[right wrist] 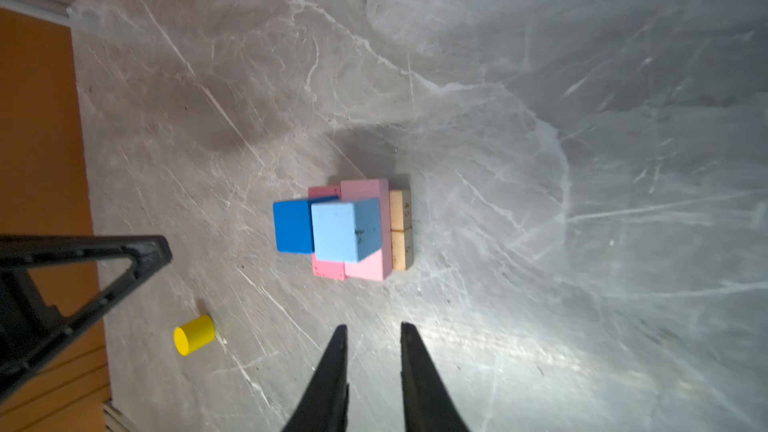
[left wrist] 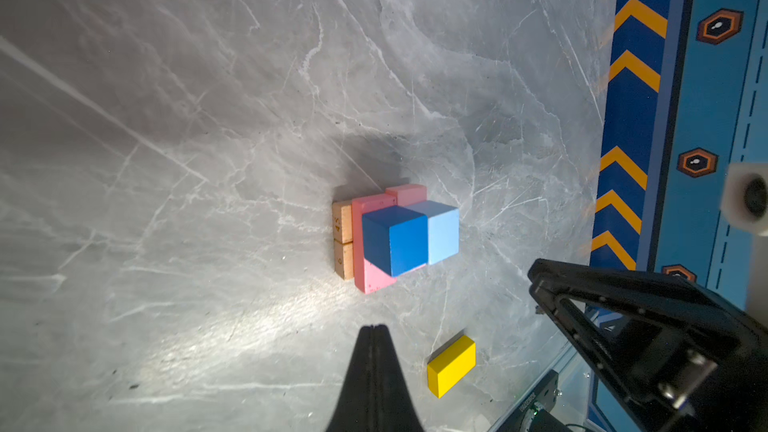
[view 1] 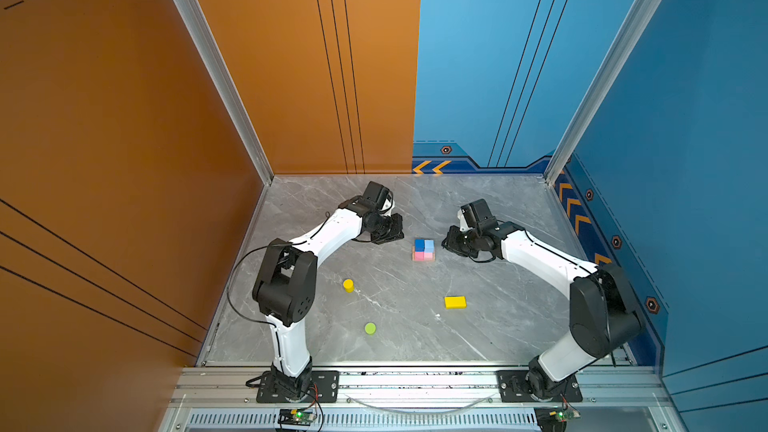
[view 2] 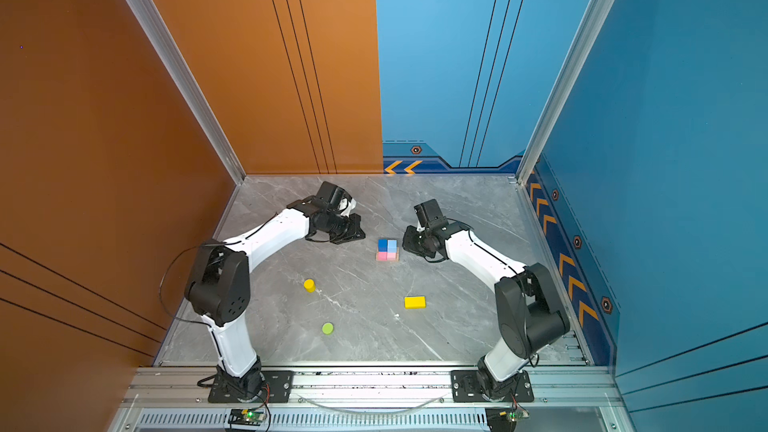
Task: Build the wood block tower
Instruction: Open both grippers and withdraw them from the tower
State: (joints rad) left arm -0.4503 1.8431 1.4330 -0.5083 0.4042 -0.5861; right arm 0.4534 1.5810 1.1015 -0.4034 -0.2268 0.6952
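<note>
Left gripper (left wrist: 374, 328): black two-finger unit, jaws pressed together, nothing held; it stands left of the tower and apart from it, tips pointing toward it.

Right gripper (right wrist: 371, 326): same make, jaws parted by a narrow gap, nothing between them; it is near the tower's right side and not touching.

Grey marble-patterned tabletop (view 1: 395, 351): bears all items below.

Lime-green wooden cylinder (view 1: 370, 328): nearest the front rail, standing on end, alone.

Yellow rectangular wooden brick (view 1: 455, 302): lying flat, further back and to the right, well apart from the stack.

Yellow wooden cylinder (view 1: 348, 285): upright, left of centre, a little beyond the brick.

Tower (view 1: 424, 249): partly built stack between the two grippers, three layers.
- Lowest: two tan unpainted wooden planks (left wrist: 343, 238), side by side, their ends showing just past the side of the layer above.
- Middle: two pink wooden bars (right wrist: 368, 268), side by side, touching.
- Upper: dark-blue wooden cube (left wrist: 395, 238) and light-blue wooden cube (right wrist: 347, 228), touching each other, set toward the far end of the bars, dark-blue on the left in both top views.

Orange wall panel (view 1: 291, 76) and blue wall panel (view 1: 478, 76): behind the table.
</note>
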